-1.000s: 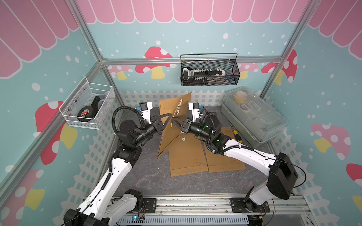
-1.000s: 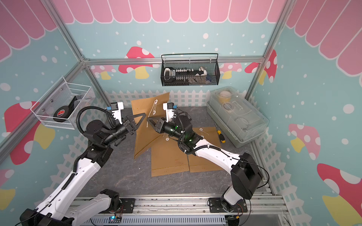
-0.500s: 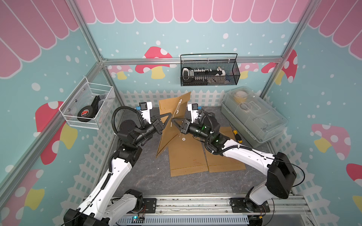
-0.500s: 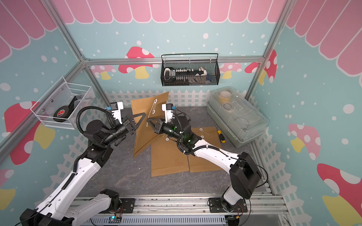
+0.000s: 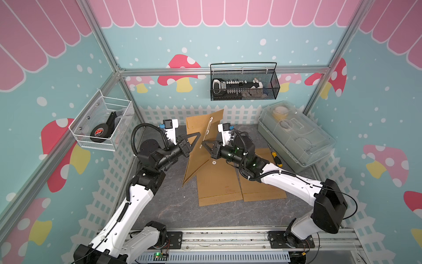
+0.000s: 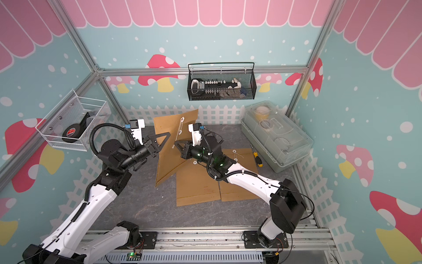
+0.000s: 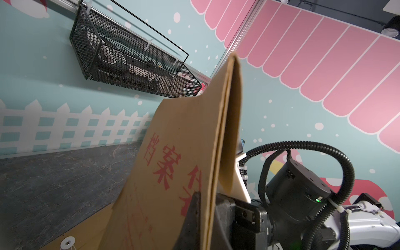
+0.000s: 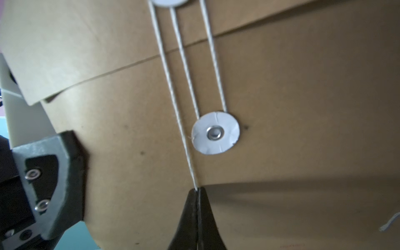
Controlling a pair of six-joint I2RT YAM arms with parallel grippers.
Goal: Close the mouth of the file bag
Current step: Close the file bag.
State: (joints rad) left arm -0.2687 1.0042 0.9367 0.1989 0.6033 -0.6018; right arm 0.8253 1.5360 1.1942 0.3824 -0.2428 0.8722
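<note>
- My left gripper (image 7: 208, 218) was clamped on one side edge of the file bag (image 5: 198, 160), one finger on the printed face and one on the back; it alone held the bag upright
- The bag stood on end over the middle of the table (image 5: 173, 205), its low corner down near the grey top and its flapped end raised toward the back fence; in both top views it sat between my two wrists
- My right gripper (image 8: 197, 191) was pinched together on the white string (image 8: 173, 86), the tips meeting right at the thread, just below the lower disc (image 8: 215, 133)
- The flap (image 8: 75, 43) lay folded down over the mouth, its edge running across the bag's face above that disc
- Three strands ran between the upper disc (image 8: 168, 1) and the lower one: two ended at the lower disc's rim like a loop about it, and the third passed beside it straight into my pinch
- I judged the closing well under way: mouth covered, flap down, at least one turn of string laid on and drawn taut
- What I reckoned was left: wind the free length round the discs until it was used up, then let the end go without the turns slackening
- Whether the loop sat snug under the disc's rim I could not tell
- Two other bags (image 5: 219, 182) lay flat on the table beside the work, apart from either of my grippers
</note>
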